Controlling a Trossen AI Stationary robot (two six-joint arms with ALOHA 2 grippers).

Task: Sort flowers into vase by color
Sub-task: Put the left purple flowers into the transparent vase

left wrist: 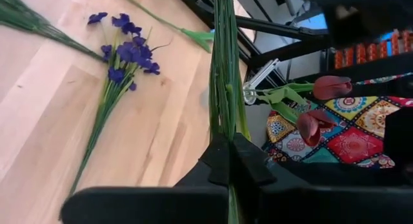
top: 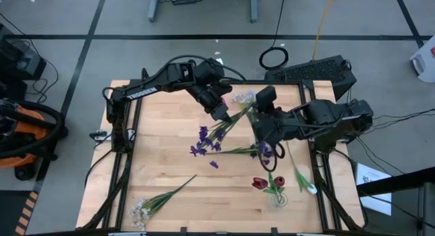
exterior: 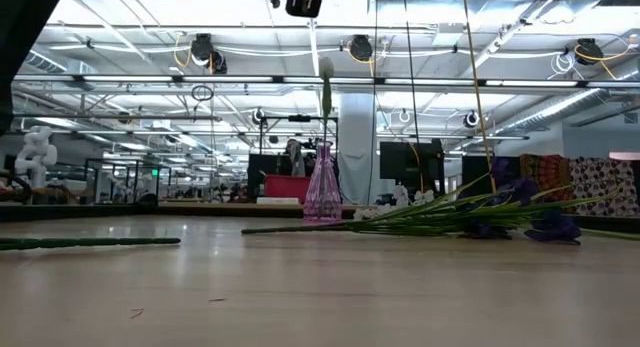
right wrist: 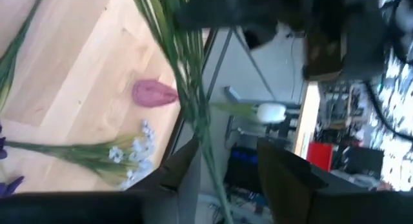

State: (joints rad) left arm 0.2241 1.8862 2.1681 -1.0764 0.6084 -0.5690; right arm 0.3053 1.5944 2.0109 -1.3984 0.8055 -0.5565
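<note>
1. Sorted so far: two dark red tulips sit in the clear vase, near right. The pink vase holds one stem, probably a white tulip.
2. My left fingers pinch a purple-flower bunch mid-worktop; my right fingers are spread around its stems.
3. Left lying: one purple cluster, one white tulip, two tiny-blossom sprays.

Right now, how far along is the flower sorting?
Done: two dark red tulips stand in the clear vase. In hand: the left claw is shut on a green stem bundle; the right claw hovers open nearby. Left: purple flowers, two white sprays and a white tulip lie on the table.
</note>
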